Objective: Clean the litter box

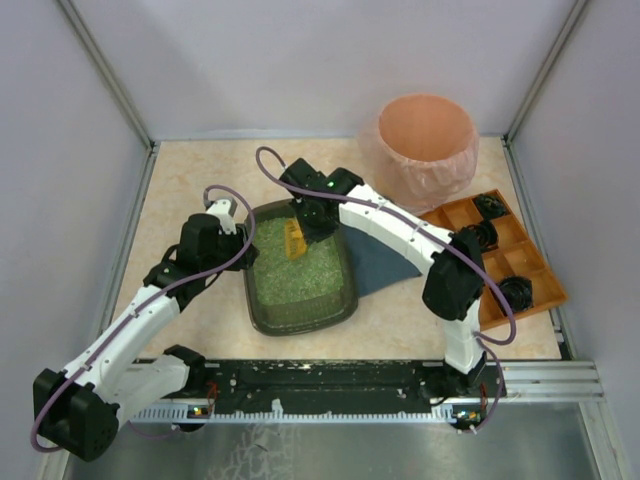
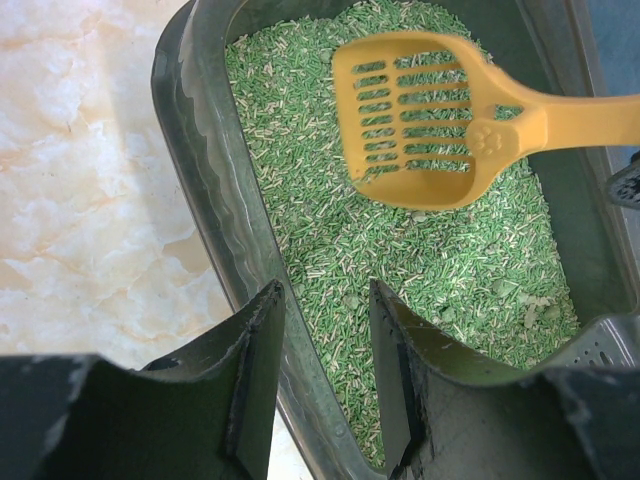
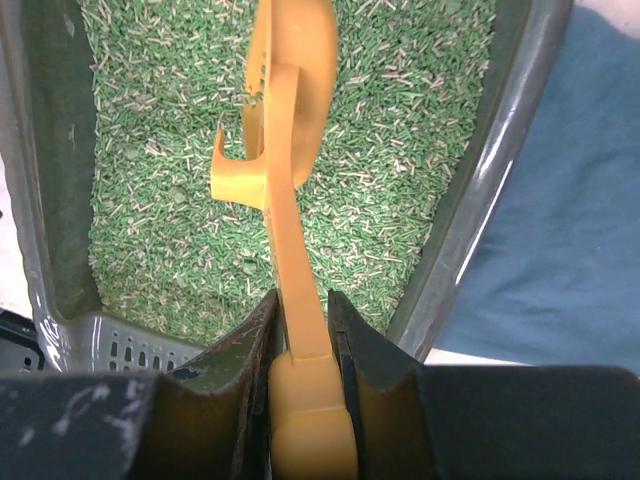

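The right gripper [image 3: 303,305] pinches the handle of the yellow slotted scoop [image 3: 283,130], whose blade hangs ahead over green litter [image 3: 400,150] in the litter box [image 3: 478,190] below. A loose pinch could twist it and fling pellets. The left gripper [image 2: 325,300] clamps the rim; if it slips, the box shifts.

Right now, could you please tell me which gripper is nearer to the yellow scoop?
Right. The right gripper is shut on the handle of the yellow scoop, over the litter box; the left gripper straddles the box's left rim, apart from the scoop.
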